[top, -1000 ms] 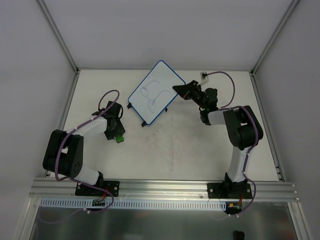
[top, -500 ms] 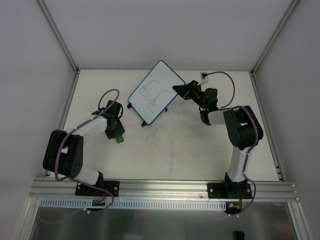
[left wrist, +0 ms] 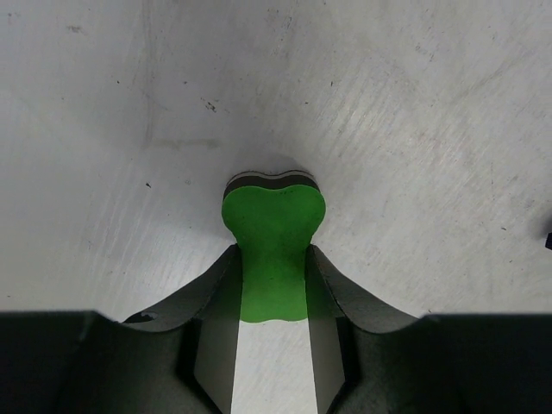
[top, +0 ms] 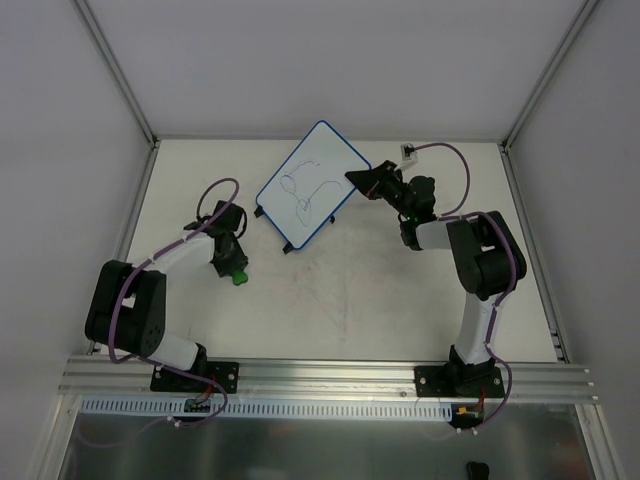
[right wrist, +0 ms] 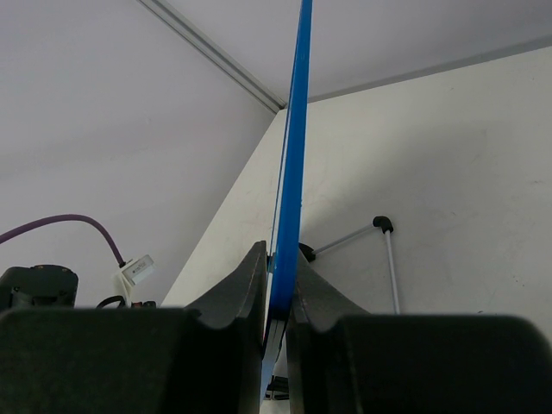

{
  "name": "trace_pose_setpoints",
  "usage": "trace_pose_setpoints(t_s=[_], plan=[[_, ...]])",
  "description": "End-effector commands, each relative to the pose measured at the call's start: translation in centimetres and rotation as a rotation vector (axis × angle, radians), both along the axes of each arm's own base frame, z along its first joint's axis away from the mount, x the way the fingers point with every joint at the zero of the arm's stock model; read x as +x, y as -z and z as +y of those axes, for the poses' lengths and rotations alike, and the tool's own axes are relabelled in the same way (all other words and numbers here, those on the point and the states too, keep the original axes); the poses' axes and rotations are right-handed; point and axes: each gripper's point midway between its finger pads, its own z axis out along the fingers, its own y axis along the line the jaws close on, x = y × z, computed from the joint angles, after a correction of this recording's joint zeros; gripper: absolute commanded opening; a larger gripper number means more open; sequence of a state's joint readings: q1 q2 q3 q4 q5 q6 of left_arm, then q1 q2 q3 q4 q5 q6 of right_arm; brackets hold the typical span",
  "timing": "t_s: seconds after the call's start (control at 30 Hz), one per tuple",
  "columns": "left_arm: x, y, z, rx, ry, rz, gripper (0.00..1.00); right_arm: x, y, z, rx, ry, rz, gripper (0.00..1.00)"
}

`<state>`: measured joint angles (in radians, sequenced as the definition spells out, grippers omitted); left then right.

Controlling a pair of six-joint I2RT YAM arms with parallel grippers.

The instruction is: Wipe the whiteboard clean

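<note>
While the right fingers [top: 355,180] clamp the rim of the small white blue-rimmed whiteboard [top: 325,150] at the far centre of the table [top: 400,300], the left fingers [top: 235,266] grip a green foam eraser [left wrist: 273,233]; the scribbles [top: 300,190] lie diagonally ahead-right of it.

whiteboard [top: 312,185]: white face, thin blue rim, thin dark looping pen scribbles | eraser [left wrist: 274,237]: bright green, black and pale layers at its far edge | table [top: 400,300]: off-white, faint grey scratches and specks | cable [right wrist: 69,217]: purple
</note>
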<state>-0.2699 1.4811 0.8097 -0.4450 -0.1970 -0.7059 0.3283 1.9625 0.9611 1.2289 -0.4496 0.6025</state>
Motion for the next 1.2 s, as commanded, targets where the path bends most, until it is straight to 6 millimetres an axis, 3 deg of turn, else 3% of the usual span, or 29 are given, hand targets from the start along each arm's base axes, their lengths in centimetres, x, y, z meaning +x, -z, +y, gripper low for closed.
trace_pose_setpoints(t_s=[0.0, 0.13, 0.3, 0.43, 0.63, 0.7, 0.73, 0.93, 1.03, 1.17], plan=[[0.7, -2.0, 0.1, 0.01, -0.013, -0.07, 0.18, -0.1, -2.5, 0.8, 0.004, -0.03, -0.093, 0.0], [1.9, -4.7, -0.6, -0.037, 0.016, -0.162, 0.0, -0.1, -2.4, 0.8, 0.002, -0.033, -0.093, 0.0], [3.6, -8.6, -1.9, -0.092, 0.076, -0.282, 0.0, -0.2, -2.4, 0.8, 0.001, -0.035, -0.094, 0.0], [7.2, -13.1, -4.3, -0.175, 0.175, -0.44, 0.0, -0.2, -2.4, 0.9, 0.0, -0.04, -0.094, 0.0], [13.9, -17.6, -8.0, -0.319, 0.359, -0.596, 0.0, -0.3, -2.3, 1.0, 0.0, -0.049, -0.091, 0.0], [15.2, -18.5, -9.1, -0.343, 0.417, -0.619, 0.0, -0.3, -2.3, 1.1, -0.003, -0.054, -0.092, 0.0], [16.4, -20.2, -9.6, -0.353, 0.438, -0.659, 0.0, -0.4, -2.3, 1.2, -0.003, -0.058, -0.092, 0.0], [22.2, -20.3, -13.7, -0.474, 0.54, -0.681, 0.0, -0.6, -2.3, 1.3, -0.014, -0.064, -0.1, 0.0], [24.1, -20.4, -15.5, -0.52, 0.569, -0.687, 0.0, -0.6, -2.3, 1.3, -0.025, -0.064, -0.105, 0.0], [24.6, -20.8, -17.3, -0.501, 0.598, -0.713, 0.0, -0.7, -2.3, 1.5, -0.031, -0.064, -0.105, 0.0]])
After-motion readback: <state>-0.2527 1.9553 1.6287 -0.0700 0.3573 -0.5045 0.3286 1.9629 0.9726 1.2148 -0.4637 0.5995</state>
